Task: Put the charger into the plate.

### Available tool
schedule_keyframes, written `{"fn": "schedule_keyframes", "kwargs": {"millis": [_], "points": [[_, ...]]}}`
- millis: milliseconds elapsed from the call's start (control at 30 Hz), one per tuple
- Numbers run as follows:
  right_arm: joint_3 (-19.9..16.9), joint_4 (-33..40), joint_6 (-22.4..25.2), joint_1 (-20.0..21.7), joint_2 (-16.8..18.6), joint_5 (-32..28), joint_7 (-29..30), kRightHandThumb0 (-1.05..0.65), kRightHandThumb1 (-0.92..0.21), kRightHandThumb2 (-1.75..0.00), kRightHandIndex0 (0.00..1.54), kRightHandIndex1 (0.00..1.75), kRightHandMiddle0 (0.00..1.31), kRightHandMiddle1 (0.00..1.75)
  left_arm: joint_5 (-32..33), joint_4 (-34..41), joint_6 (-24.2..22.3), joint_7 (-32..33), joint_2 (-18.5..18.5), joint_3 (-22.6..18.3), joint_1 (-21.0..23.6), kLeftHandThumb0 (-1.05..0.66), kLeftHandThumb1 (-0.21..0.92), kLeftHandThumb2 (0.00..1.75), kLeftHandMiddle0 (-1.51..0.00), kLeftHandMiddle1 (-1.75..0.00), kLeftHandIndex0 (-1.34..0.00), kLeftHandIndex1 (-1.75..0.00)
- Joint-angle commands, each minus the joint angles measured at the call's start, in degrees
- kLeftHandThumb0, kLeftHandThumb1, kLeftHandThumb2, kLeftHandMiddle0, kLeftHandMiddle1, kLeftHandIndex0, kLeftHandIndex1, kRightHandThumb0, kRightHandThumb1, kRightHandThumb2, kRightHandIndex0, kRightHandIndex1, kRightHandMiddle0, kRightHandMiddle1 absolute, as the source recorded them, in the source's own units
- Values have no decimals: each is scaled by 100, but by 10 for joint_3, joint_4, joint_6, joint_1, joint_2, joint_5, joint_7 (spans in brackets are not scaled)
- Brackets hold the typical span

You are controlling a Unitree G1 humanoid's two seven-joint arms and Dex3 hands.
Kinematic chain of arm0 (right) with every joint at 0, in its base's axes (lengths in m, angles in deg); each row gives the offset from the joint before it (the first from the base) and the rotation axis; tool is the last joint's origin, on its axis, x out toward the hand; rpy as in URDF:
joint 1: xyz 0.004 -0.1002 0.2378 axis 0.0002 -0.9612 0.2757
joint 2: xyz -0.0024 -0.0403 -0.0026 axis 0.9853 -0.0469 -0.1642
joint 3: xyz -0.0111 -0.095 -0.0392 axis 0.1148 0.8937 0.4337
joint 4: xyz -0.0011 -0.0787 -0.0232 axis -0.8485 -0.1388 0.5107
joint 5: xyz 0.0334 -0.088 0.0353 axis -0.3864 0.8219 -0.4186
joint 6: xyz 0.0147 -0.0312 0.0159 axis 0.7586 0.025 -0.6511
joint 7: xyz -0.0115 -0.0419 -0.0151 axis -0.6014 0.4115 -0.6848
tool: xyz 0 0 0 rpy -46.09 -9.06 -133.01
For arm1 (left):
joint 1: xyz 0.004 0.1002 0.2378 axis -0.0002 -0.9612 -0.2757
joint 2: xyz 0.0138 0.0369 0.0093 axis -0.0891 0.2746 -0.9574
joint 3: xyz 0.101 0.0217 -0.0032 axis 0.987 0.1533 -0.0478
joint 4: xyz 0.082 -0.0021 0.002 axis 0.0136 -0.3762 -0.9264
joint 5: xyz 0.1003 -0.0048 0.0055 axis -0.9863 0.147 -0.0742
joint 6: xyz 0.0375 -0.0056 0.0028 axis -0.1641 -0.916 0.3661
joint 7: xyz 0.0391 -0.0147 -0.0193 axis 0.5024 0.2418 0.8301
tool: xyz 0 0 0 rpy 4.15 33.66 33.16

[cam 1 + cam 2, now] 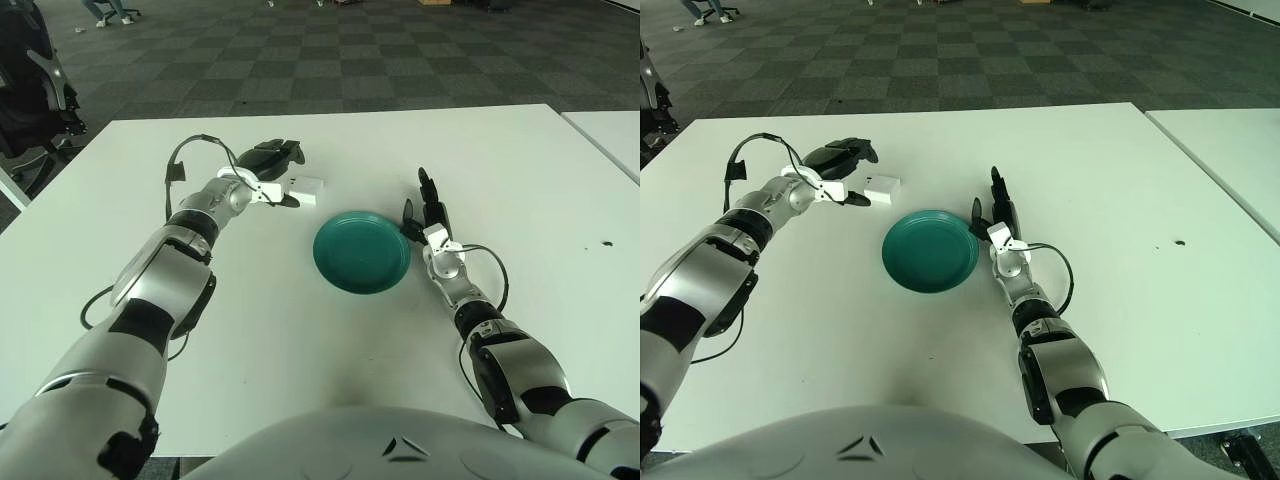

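The charger point(306, 190) looks smooth white plastic, the plate point(361, 252) glossy teal, on a matt white table point(300, 330).

Light was bright and even across the white table point(300, 330), seeming to fall from overhead. Shadows were soft and short: a faint one lay under the green plate point(361, 252) at its near edge, and another under the left hand point(270, 175). The tabletop showed no hard glare, only a mild sheen on the grey arm shells. Focus held sharp from the near table edge to the checked carpet point(330, 60) beyond. Straight table edges showed little bending toward the corners.
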Motion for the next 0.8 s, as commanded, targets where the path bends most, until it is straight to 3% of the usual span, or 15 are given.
{"fn": "schedule_keyframes", "kwargs": {"millis": [0,167,767], "points": [[3,-79,84,-81,23,-3,-11,-105,-92,-115,0,0,4,3,-4,-10,-16,-11,4,9,20,-105,92,34,-8,0,-1,-115],[1,-81,82,-79,25,-6,-13,-105,-92,-115,0,0,4,3,-5,-15,-35,-12,12,16,27,-105,92,35,-5,0,0,-105],[-7,-81,79,-74,36,-15,-18,-105,-92,-116,0,0,8,7,-26,-30,-121,39,36,47,42,-105,92,35,0,0,-8,-109]]}}
